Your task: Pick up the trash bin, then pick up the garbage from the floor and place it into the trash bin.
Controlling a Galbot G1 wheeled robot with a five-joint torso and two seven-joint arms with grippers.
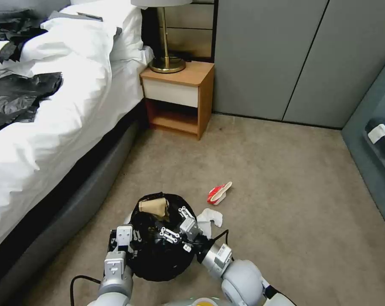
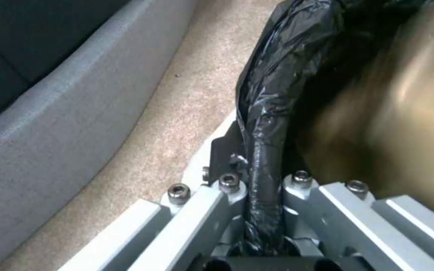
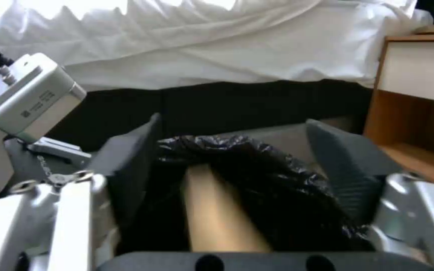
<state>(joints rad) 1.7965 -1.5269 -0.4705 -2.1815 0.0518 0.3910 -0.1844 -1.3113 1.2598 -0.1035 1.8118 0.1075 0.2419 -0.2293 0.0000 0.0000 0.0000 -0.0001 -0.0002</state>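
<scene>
The trash bin (image 1: 160,242), lined with a black bag (image 2: 277,94), stands on the carpet (image 1: 277,170) beside the bed (image 1: 52,127). Its rim is pinched by the left gripper (image 2: 265,210) — the fingers are clamped together on the bag-covered edge. The right gripper (image 3: 237,180) is positioned over the bin's mouth with its fingers (image 3: 347,162) spread apart, and a brown paper bag (image 1: 153,207) lies between them, inside the bin. On the carpet just beyond the bin, a white tissue (image 1: 210,219) and a red-and-white packet (image 1: 218,193) are seen — both apart from either gripper.
</scene>
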